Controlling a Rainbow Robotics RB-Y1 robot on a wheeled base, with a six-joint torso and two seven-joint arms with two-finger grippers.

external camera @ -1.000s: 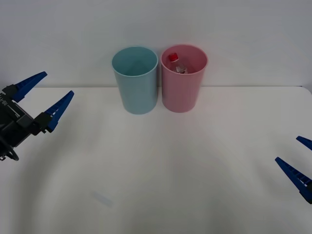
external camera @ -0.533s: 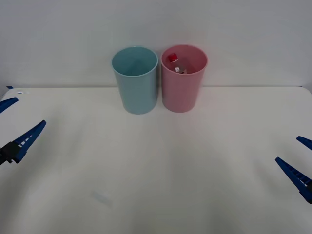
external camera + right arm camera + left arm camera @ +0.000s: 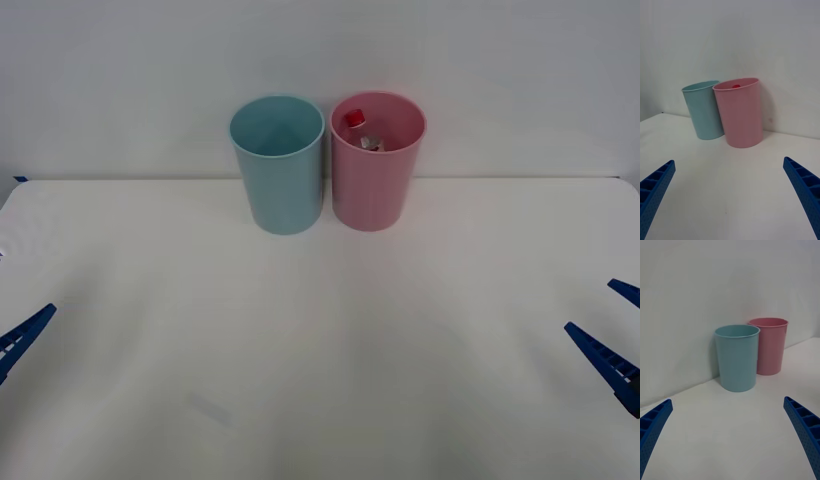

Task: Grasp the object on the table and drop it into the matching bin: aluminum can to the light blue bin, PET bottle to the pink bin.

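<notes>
Left gripper (image 3: 730, 435) spread wide, empty, at table's (image 3: 320, 340) left edge. Right gripper (image 3: 728, 197) likewise, right edge. PET bottle (image 3: 362, 130) inside pink bin (image 3: 375, 185), beside light blue bin (image 3: 280, 180).

We see a plain white table (image 3: 320, 350) against a pale grey-white wall (image 3: 500, 60). The light blue bin (image 3: 278, 165) is a flat blue-teal, no markings. The pink bin (image 3: 375, 170) is solid pink, also unmarked. The PET bottle (image 3: 362, 130) shows a red cap and clear body. Left jaws (image 3: 730, 427) and right jaws (image 3: 730, 187) are both blue, with ribbed, dotted fingers (image 3: 805, 187).
</notes>
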